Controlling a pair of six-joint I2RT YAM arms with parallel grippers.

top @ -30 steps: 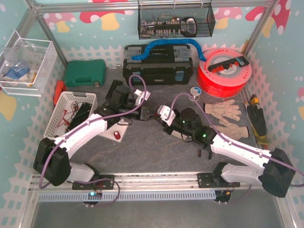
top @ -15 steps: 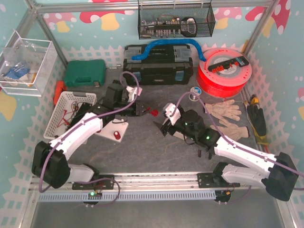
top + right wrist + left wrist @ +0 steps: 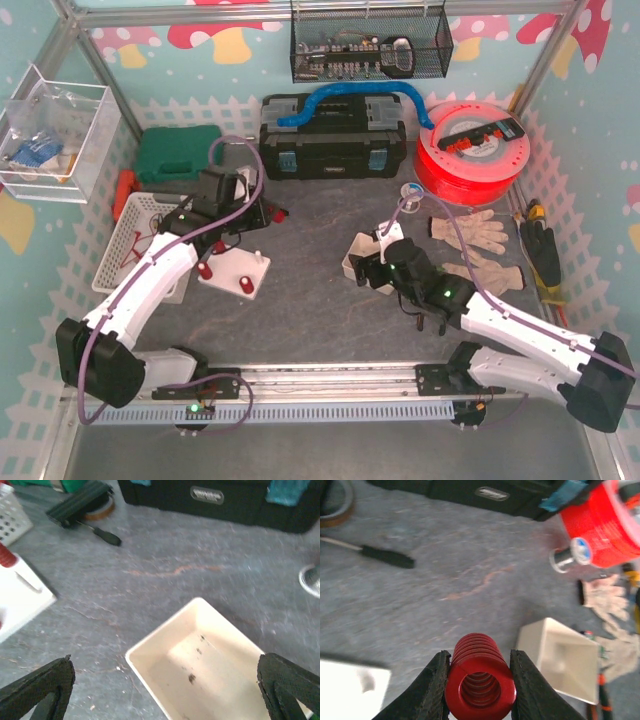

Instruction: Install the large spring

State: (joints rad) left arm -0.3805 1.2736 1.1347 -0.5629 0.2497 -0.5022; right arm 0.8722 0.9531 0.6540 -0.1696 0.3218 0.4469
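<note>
Left gripper (image 3: 479, 682) was clamped on the large red spring (image 3: 480, 665), one black finger pressed against each side of its coils, the bore facing the wrist camera; the spring hung above the grey table (image 3: 420, 595), clear of the white fixture plate (image 3: 245, 266); right gripper (image 3: 162, 695) stood with fingers spread wide, holding nothing, over the cream tray (image 3: 165, 640); the tray lay between the plate and the work gloves (image 3: 470, 235).
</note>
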